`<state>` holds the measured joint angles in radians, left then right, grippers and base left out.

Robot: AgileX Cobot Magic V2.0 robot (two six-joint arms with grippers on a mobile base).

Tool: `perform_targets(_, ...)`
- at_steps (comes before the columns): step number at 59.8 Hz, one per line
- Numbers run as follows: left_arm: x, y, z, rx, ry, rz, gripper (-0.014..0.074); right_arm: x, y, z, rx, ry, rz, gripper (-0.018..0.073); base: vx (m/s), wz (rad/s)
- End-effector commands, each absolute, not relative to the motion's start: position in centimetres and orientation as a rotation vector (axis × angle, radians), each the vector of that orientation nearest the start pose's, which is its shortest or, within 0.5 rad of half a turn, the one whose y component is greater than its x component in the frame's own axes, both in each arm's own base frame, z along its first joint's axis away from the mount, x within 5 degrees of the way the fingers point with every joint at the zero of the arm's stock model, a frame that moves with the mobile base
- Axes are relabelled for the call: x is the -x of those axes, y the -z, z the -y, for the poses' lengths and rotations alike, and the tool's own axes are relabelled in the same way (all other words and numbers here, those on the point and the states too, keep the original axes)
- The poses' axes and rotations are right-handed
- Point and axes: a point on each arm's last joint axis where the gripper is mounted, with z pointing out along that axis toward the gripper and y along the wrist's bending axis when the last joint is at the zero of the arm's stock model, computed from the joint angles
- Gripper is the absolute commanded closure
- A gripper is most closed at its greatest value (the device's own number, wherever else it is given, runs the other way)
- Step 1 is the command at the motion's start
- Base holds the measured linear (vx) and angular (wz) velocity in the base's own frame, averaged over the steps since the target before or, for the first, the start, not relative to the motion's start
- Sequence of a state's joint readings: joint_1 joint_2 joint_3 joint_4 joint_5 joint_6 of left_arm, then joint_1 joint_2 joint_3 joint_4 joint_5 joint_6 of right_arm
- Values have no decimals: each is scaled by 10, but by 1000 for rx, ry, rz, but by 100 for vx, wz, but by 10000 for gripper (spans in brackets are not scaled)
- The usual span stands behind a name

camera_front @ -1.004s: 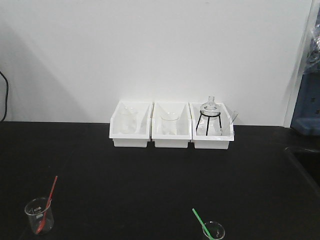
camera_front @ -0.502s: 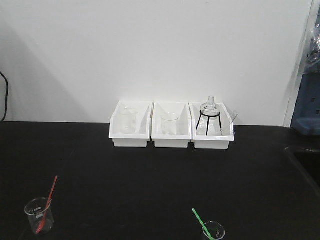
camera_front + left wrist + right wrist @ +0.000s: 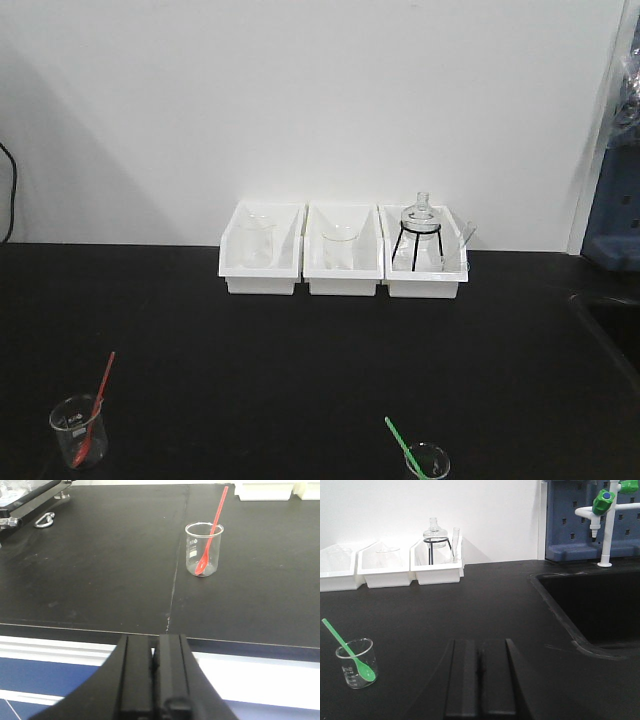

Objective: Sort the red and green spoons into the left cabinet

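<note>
Leaning in beakers [image 3: 192, 550]: red spoon [image 3: 214, 527], green spoon [image 3: 340, 640]; left gripper [image 3: 153, 647], right gripper [image 3: 480, 652] jaws pressed together, empty

The bottom edge of my front view cuts off the small beaker [image 3: 428, 463] holding the green spoon [image 3: 398, 437] (only its rim shows). My left wrist view clips the white bins [image 3: 263, 492] at the top. The print on the tall beaker [image 3: 194, 550] is too small to read.

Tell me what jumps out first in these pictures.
Two bright spoons on the black benchtop: the red spoon stands in a beaker front left, the green spoon in another front right. Behind, three white bins line the wall, the right one holding a flask.
</note>
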<state>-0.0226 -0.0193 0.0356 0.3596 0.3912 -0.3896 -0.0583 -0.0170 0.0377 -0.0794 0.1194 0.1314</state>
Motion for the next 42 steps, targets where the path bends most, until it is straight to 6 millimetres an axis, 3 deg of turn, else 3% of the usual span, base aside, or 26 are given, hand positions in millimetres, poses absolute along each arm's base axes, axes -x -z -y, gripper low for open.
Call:
perform_targets(1, -54, -177, -7, 72, -42, -1754, 603, -56, -199, 4, -87, 14, -1532, 566, 0, 0)
perform_targets(19, -55, -205, 2, -11, 46, -1478, 603, -56, -199, 4, -87, 14, -1532, 566, 0, 0)
perform_targets(42, -55, -207, 3, -20, 54, -1449, 603, -56, -199, 4, -87, 14, -1532, 566, 0, 0)
